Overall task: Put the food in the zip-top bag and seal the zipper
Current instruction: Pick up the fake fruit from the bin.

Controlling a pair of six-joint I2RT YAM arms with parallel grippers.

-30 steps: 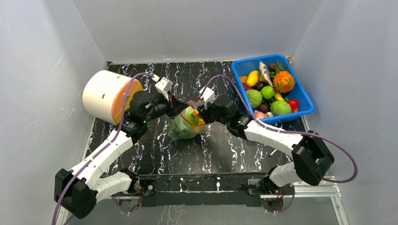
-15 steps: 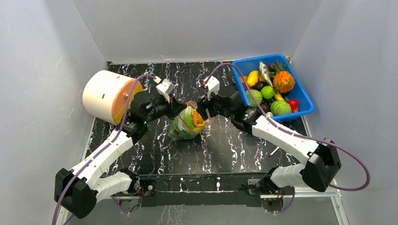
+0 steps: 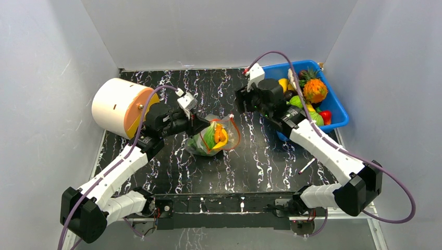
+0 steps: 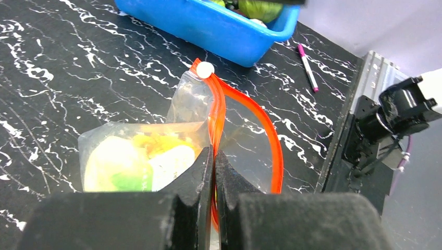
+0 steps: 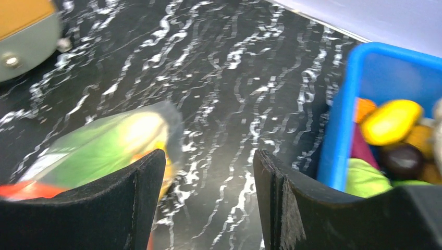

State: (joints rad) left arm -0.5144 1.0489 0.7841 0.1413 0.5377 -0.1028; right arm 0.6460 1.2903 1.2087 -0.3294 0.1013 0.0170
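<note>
The clear zip-top bag [image 3: 212, 138] lies mid-table with its mouth open, the red zipper [image 3: 237, 133] forming a loop. Green, yellow and pale food [image 3: 217, 135] sits inside it. In the left wrist view the bag [image 4: 151, 151] shows the food [image 4: 130, 161] through the plastic, and the zipper [image 4: 271, 140] ends at a white slider [image 4: 205, 69]. My left gripper [image 3: 200, 123] [image 4: 214, 156] is shut on the bag's red mouth edge. My right gripper [image 3: 241, 101] [image 5: 208, 192] is open and empty, above bare table between the bag [image 5: 104, 146] and the blue bin.
A blue bin [image 3: 338, 107] of toy fruits and vegetables stands back right; it also shows in the right wrist view [image 5: 339, 120] and left wrist view [image 4: 208, 26]. A white-and-orange cylinder [image 3: 117, 107] lies back left. A pink pen [image 3: 306, 166] lies near the front right.
My right gripper has let go of the bag and moved up and back to the right, towards the blue bin. The bag's mouth has fallen open into a wide red loop. The left gripper still holds its edge.
</note>
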